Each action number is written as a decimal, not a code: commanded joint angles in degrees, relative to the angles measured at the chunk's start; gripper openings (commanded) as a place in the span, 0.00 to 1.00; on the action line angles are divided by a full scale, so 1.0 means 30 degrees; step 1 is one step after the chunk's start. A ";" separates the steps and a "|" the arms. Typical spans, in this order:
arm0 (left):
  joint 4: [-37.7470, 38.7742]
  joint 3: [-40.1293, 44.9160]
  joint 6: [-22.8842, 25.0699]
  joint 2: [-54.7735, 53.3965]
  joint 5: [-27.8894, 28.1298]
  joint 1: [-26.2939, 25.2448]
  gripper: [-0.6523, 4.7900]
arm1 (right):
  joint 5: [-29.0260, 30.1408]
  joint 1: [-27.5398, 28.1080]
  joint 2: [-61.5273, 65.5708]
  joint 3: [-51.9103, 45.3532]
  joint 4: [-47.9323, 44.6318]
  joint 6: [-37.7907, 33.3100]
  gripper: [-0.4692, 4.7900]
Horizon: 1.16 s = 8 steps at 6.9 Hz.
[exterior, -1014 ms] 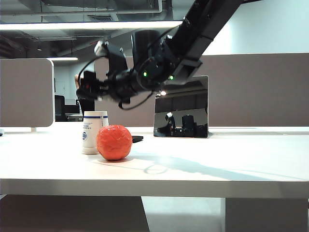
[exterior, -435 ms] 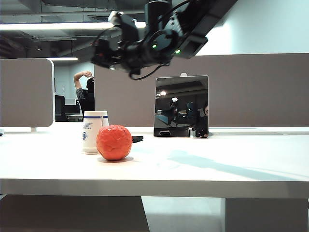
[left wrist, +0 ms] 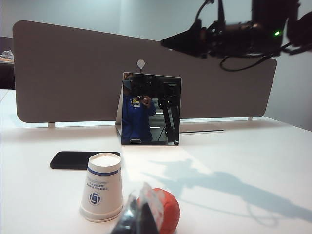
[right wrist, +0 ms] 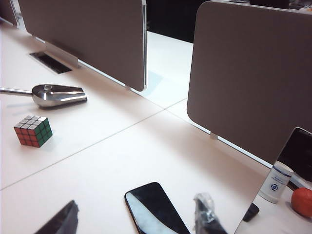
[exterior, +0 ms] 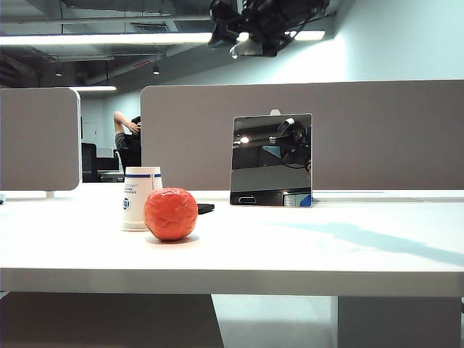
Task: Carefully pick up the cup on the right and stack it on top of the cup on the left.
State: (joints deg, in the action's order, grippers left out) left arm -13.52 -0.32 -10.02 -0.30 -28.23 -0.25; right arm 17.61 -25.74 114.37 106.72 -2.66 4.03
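Right gripper (right wrist: 136, 217) is hanging high above the table (exterior: 304, 250) with jaws apart, gripping nothing (left gripper (left wrist: 141, 214) state unclear), while the paper cup (exterior: 141, 198) is sitting upside down, far-left, close to the red ball (exterior: 170, 213).

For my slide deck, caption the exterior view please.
Right end effector raised high, empty; inverted paper cup beside orange ball before a mirror.

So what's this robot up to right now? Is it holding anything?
Nothing is being held. The right gripper hangs high above the table, fingers apart and empty. A white paper cup stands upside down on the table, an orange ball right in front of it. The left gripper is held well above the table, away from them.
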 commanded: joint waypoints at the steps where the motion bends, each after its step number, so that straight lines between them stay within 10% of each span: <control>1: -0.0240 -0.0036 -0.0029 -0.0007 0.0044 0.0000 0.11 | -0.0816 0.1071 -0.3672 0.0015 0.6251 0.1756 0.67; 5: 0.2878 -0.0029 0.0109 -0.0007 0.6550 -0.0007 0.11 | -0.3045 0.2965 -1.0601 -0.0226 1.2947 0.3410 0.69; 8: 0.3767 -0.0029 0.1428 -0.0007 0.6557 0.0007 0.11 | -0.4983 0.3235 -1.5081 -0.0911 1.6808 0.4182 0.69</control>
State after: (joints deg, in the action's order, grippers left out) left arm -1.80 -0.32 -6.13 -0.30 -7.49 -0.25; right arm 4.03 -16.05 70.81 104.97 45.93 16.53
